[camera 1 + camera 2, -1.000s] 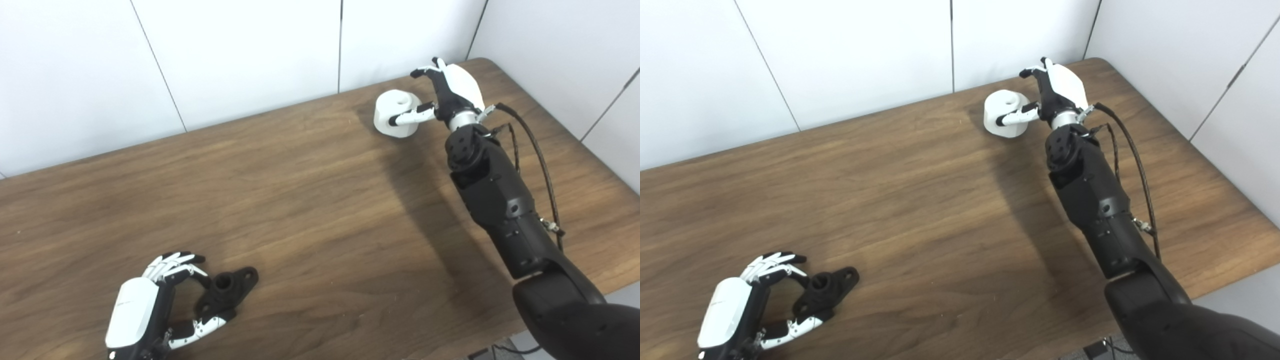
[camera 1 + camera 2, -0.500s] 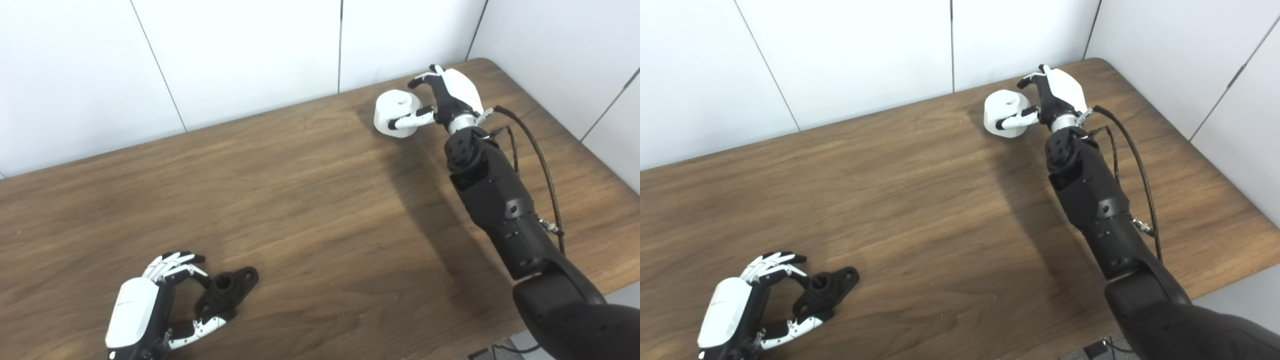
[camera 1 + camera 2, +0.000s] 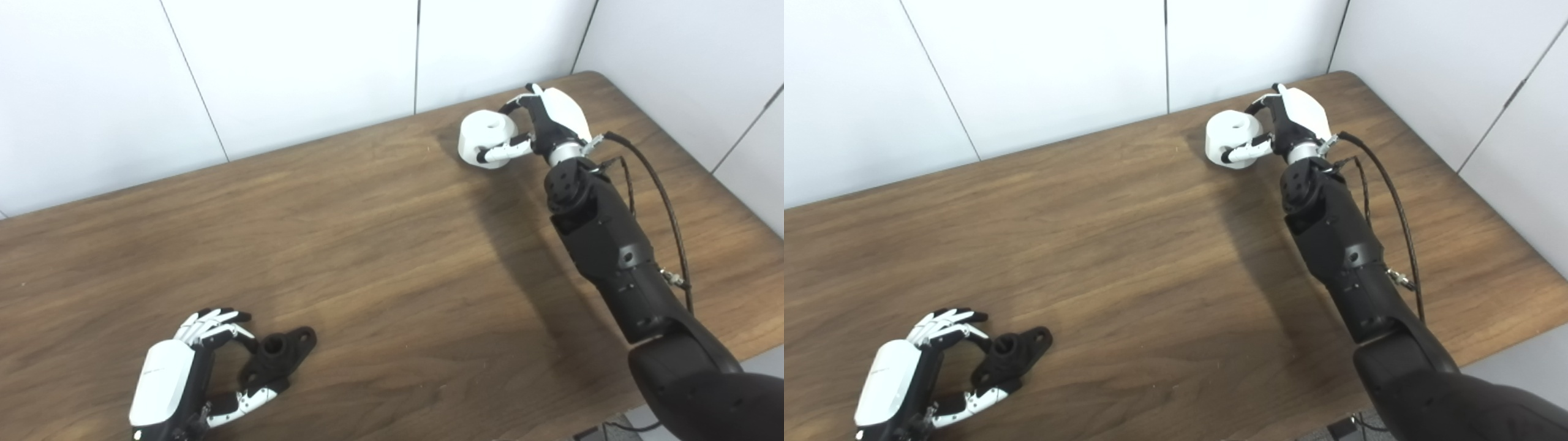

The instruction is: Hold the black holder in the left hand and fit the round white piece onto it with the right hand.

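Observation:
The round white piece (image 3: 482, 133) with a hole in its top sits at the far right of the wooden table (image 3: 380, 245). My right hand (image 3: 551, 119) is shut on it, thumb across its front and fingers curled over its back. The black holder (image 3: 279, 354) lies flat on the table near the front left edge. My left hand (image 3: 177, 373) holds it. Its fingers and thumb grip the holder's left end.
White wall panels stand right behind the table's far edge. The table's rounded corner (image 3: 597, 76) is just behind my right hand. A black cable (image 3: 658, 184) runs along the right forearm. Bare wood lies between the two hands.
My right hand's fingers have curled down and closed over the white piece, which has shifted slightly. My left hand and the black holder have not moved.

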Tool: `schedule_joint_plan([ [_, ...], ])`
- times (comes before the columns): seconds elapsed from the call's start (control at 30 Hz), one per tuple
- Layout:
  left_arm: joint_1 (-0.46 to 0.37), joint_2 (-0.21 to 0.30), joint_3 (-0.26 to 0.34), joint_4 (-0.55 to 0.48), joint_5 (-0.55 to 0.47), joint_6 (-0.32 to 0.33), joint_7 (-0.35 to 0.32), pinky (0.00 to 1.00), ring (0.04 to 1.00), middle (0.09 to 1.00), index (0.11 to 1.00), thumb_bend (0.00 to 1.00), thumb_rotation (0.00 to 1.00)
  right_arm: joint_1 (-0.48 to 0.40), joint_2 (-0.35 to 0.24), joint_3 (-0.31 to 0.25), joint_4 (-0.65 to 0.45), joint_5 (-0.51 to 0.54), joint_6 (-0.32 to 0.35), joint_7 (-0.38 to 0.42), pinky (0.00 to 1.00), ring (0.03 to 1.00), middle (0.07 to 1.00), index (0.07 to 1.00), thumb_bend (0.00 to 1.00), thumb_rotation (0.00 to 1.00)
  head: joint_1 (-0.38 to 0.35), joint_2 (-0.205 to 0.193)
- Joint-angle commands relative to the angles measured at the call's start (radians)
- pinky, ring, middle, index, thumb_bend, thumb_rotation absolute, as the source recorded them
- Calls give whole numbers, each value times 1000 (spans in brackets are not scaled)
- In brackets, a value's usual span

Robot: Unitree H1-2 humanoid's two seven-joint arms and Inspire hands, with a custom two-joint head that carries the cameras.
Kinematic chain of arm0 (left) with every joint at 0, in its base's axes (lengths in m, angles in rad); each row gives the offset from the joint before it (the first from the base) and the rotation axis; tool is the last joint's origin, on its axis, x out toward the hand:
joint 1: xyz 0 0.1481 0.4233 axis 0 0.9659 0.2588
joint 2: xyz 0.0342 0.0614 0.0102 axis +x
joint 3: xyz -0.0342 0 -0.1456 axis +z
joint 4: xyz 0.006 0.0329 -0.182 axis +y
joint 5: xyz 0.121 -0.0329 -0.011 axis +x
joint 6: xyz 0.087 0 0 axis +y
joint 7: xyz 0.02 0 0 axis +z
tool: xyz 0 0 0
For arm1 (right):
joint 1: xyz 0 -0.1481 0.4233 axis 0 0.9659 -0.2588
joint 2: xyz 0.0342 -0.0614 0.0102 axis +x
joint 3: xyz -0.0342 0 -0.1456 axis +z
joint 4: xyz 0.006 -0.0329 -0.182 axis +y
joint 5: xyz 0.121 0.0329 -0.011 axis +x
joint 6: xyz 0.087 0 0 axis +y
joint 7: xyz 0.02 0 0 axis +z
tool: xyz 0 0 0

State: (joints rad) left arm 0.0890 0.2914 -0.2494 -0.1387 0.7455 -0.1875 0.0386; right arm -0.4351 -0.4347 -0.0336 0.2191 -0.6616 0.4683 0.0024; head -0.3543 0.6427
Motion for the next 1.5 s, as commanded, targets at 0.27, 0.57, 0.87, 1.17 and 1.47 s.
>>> schedule_joint_plan([
  [0.27,16,-1,-8,41,17,9,4,896,825,764,484,522,48,-33,-29,9,-12,-2,-1,-20,994,1000,962,669,916,268,-5,3],
  [0.57,14,-3,-11,47,23,7,9,894,822,761,484,522,48,-36,-28,14,6,13,-31,-63,983,1000,948,632,897,241,-3,2],
  [0.87,11,-2,-17,52,24,5,6,890,826,763,484,522,48,-29,-28,7,37,55,-120,-156,1000,968,866,485,527,136,6,1],
  [1.17,13,-7,-22,55,30,6,9,890,823,761,484,522,48,-23,-34,11,28,66,-113,-158,1000,969,867,485,525,136,11,1],
  [1.47,15,-11,-27,59,40,6,17,888,822,760,484,522,49,8,-38,18,-81,85,-106,-114,998,963,868,486,525,138,44,-2],
])
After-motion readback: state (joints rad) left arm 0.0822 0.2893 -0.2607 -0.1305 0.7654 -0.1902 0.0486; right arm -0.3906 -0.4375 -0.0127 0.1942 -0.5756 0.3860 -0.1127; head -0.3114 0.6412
